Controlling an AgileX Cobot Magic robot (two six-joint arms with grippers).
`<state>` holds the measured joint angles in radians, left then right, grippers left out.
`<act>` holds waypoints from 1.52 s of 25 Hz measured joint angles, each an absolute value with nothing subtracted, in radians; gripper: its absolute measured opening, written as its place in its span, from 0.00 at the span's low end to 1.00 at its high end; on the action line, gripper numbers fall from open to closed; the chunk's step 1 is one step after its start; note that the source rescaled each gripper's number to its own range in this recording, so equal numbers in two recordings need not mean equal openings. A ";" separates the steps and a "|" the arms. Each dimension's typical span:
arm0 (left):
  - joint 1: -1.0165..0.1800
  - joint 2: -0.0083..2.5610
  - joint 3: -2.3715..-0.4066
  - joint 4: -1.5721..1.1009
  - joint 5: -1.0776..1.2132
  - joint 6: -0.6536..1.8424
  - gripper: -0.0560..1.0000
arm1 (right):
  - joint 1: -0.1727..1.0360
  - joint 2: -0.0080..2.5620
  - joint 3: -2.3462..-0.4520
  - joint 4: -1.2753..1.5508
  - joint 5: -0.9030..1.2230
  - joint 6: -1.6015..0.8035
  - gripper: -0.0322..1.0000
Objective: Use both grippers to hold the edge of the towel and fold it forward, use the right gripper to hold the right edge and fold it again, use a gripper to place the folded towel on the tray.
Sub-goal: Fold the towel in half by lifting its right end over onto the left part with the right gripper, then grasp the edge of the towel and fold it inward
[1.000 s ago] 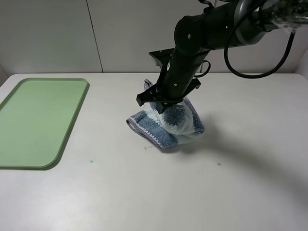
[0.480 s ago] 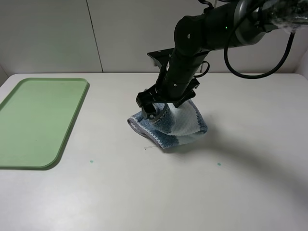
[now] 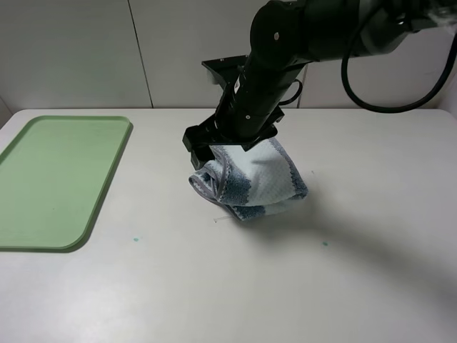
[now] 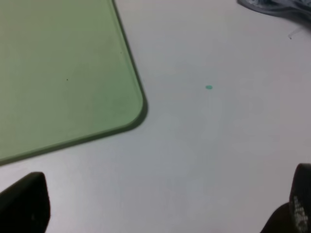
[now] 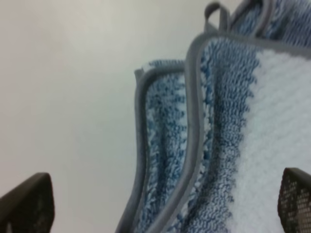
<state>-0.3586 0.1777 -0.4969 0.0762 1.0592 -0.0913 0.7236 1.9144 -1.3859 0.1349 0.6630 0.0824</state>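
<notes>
Hovering just above crumpled towel (image 3: 257, 182) on bench (image 3: 357, 257): right gripper (image 3: 218, 146), jaws spread wide, grasping nothing. Left gripper (image 4: 160, 208) jaws released near tray (image 3: 43, 179) corner. Towel well apart from tray.

Off-white table (image 3: 357, 286), pale panelled wall (image 3: 71, 57) behind, soft even light

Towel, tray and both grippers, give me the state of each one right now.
Towel: loosely folded bundle, lying on the table, off the tray, not gripped.
Tray: flat on the table, nothing in it.
Right gripper: open, just above the towel.
Left gripper: open, holding nothing, over bare table near a tray corner.
</notes>
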 joint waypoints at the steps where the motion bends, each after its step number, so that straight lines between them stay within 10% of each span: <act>1: -0.359 0.178 -0.497 0.076 1.059 -0.091 0.99 | 0.724 1.901 -1.386 0.135 0.664 0.082 1.00; 38: -0.359 0.178 -0.497 0.076 1.059 -0.091 0.99 | 0.626 1.488 -1.178 -0.069 1.175 -0.022 1.00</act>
<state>-0.3586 0.1777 -0.4969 0.0762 1.0592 -0.0913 0.6260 1.4883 -1.1780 -0.0687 1.1748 -0.0225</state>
